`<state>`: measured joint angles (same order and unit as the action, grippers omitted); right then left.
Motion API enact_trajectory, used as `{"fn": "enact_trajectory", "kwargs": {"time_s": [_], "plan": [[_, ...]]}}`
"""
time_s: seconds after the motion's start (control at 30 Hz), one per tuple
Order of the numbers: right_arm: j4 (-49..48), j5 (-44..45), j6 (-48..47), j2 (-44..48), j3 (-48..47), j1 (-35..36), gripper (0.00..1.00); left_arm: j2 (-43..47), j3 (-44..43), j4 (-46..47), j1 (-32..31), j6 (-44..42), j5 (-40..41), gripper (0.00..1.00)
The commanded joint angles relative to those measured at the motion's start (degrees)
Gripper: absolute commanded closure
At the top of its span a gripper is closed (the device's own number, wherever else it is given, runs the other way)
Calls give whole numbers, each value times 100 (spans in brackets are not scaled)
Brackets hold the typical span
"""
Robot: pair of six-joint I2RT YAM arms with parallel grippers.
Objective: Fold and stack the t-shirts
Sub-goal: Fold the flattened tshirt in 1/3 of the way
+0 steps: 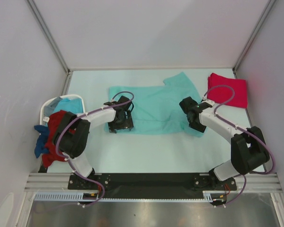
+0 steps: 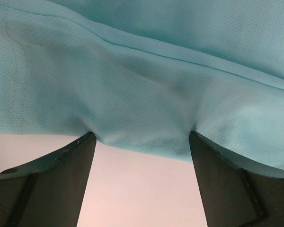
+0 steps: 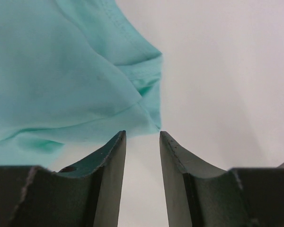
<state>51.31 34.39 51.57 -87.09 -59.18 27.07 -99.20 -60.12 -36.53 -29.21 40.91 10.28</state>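
Leftmost, a white plastic laundry basket (image 1: 51, 105) is seen at the tabletop's (image 1: 146, 153) edge, with a light blue cloth t-shirt (image 1: 68, 105) lying inside it, a dark red t-shirt (image 1: 53, 130) draped over its near rim, and a blue t-shirt (image 1: 39, 142) hanging outside beside the red one. Next to the basket, the white left arm (image 1: 97, 115) is stretched across toward the middle, and the left jaws are set down at the near left edge of a light teal short-sleeved mesh t-shirt (image 1: 156, 106). In the left wrist view these jaws are spread wide and released, their two dark tips meeting the shirt's hem, with bare tabletop between them and no cloth pinched. The teal t-shirt is laid out flat across the middle of the tabletop, between the two arms, one sleeve pointing toward the far right. At its near right corner the right jaws are found; in the right wrist view they are parted by a narrow gap with nothing between them, the shirt's corner lying just ahead. Farthest right, a bright pinkish-red t-shirt (image 1: 227, 90) is folded into a rectangle in the far corner, near the teal sleeve but apart from it.
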Motion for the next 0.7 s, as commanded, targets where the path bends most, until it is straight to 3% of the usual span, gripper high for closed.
{"fn": "enact_trajectory", "kwargs": {"time_s": [0.0,0.27,0.67], "plan": [[204,68,318,561,327,-9,60,278,-26,-117,12,-48,-132,14],[-41,-55,362,474,679,-35,60,305,9,-126,3,-39,-167,14],[-745,-161,143,-545,811,-228,60,436,79,-170,3,-56,-167,14]]}}
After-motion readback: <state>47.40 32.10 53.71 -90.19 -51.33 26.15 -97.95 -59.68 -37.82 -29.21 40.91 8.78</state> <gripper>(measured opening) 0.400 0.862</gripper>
